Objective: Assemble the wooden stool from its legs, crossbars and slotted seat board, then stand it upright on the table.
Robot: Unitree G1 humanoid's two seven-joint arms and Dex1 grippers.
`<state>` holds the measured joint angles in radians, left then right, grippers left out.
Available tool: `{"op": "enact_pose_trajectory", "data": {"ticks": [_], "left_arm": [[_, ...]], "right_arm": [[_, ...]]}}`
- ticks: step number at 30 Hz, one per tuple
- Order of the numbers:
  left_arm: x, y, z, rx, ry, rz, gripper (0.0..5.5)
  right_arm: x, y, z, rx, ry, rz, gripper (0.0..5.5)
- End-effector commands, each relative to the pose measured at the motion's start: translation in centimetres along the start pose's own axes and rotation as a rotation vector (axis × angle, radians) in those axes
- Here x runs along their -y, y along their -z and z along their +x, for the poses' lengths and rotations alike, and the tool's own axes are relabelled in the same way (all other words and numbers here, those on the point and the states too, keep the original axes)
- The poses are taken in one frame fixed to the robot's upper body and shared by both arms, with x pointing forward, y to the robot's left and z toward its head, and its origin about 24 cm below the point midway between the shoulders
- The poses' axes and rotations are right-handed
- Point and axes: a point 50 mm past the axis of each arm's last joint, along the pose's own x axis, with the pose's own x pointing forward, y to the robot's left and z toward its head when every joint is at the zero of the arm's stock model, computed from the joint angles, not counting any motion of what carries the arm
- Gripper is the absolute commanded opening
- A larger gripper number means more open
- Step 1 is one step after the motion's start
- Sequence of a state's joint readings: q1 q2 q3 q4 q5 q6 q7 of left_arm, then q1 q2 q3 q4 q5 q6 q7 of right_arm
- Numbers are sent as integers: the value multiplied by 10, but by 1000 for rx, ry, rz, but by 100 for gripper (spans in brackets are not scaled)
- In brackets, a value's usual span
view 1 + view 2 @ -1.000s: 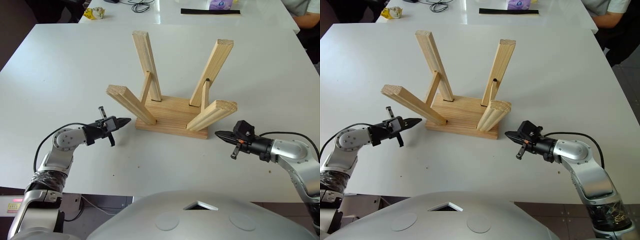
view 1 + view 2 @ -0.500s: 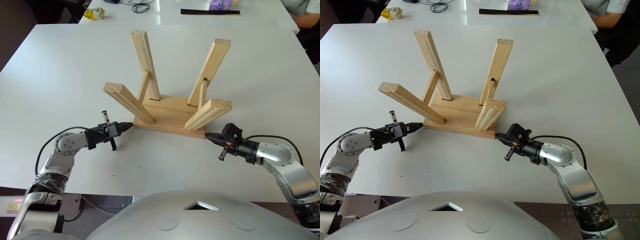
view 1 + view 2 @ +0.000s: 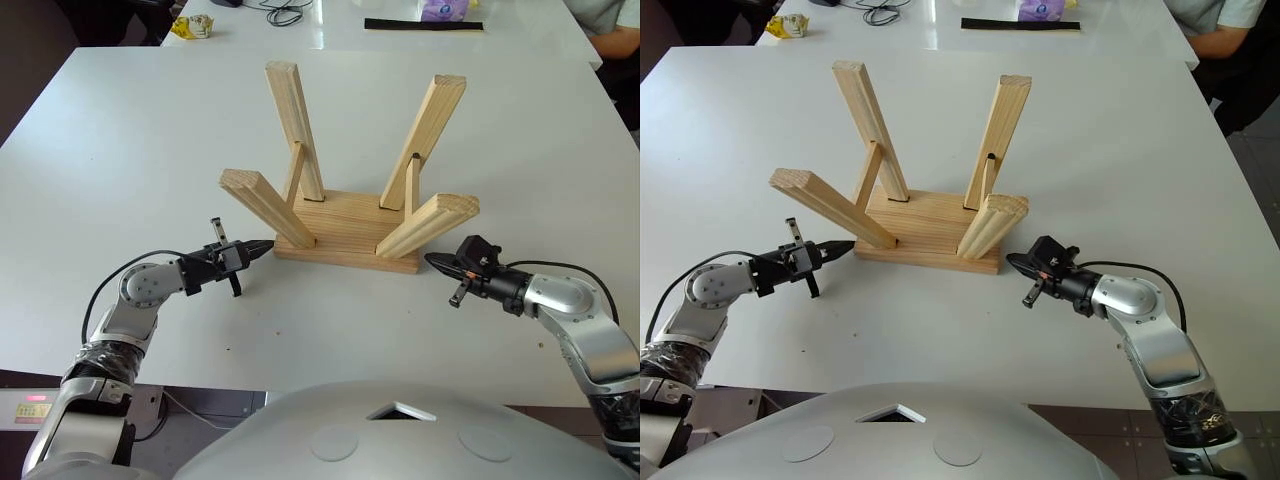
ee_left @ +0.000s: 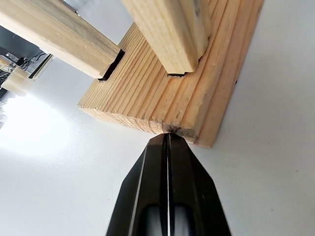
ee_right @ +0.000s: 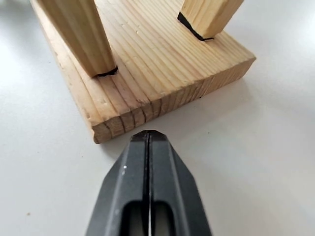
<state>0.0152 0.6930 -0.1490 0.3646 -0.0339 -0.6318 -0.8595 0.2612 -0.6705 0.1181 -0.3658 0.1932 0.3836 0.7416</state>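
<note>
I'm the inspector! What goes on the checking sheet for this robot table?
Surface: white table.
Job's things: stool upside down, seat board flat on the table, four legs pointing up, two thin crossbars against the far legs.
Clutter: yellow crumpled thing and black strip on the far table.
Grippers: left gripper shut, tip touching the board's corner; right gripper shut, tip just short of the board.
Cables: dark cord on the far table.
Surroundings: dark floor beside the tables.
</note>
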Motion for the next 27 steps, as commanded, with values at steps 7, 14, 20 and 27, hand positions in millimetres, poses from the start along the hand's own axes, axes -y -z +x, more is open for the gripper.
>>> {"op": "enact_pose_trajectory", "data": {"ticks": [7,14,20,27], "left_arm": [[32,-14,4,40,150,-69,0],[22,-40,-9,92,157,-116,0],[16,-62,-25,100,112,-119,0],[8,-108,-37,188,95,-176,0]], "right_arm": [[-15,-15,1,68,-37,28,2],[-21,-43,-23,123,-64,4,2],[-31,-61,-48,110,-93,-42,2],[-49,-69,-56,112,-120,-39,2]]}}
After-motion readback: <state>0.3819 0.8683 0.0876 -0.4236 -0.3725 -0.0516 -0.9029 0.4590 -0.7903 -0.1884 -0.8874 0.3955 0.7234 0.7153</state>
